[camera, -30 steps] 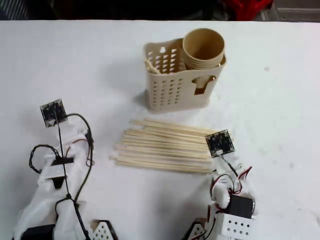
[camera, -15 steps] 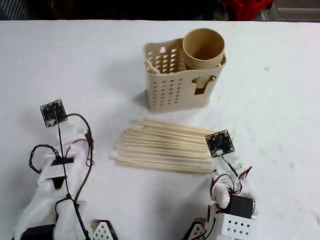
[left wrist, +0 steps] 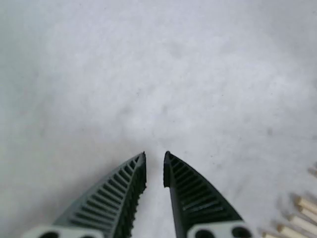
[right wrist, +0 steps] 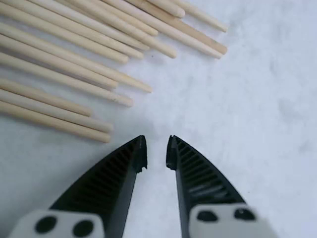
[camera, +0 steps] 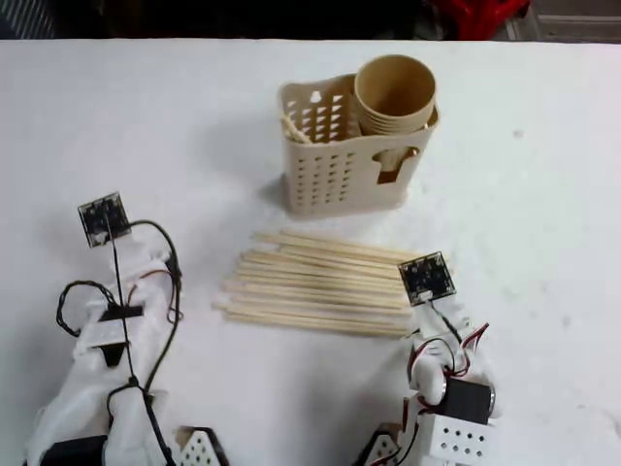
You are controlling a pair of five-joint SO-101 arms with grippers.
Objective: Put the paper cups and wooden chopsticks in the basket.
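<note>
At the left, the left hand is seen with its two ribbed fingers parted by a narrow gap. Nothing is held between them, and bare white counter lies beyond the tips. Whether the tips rest on the counter cannot be told. The cut ends of a few wooden chopsticks are caught at the edge of that view, well apart from the fingers.

From above, the wooden chopsticks are found lying in a loose flat bundle in the middle of the counter, between the left arm and the right arm. Just behind the bundle the basket is stood upright. A stack of paper cups is set in its right-hand part, rising above the rim, and one chopstick is leaned inside the left-hand part.

At the right, the right hand is likewise held slightly spread, with nothing pinched. Its tips are placed near the closest chopstick ends, apart from them.

From above, both hands are hidden beneath the arms' own wrists. The lower part of the cup stack is covered by the basket wall, so the cups cannot be counted. In the right wrist view the chopsticks are cut off at the frame edge.
</note>
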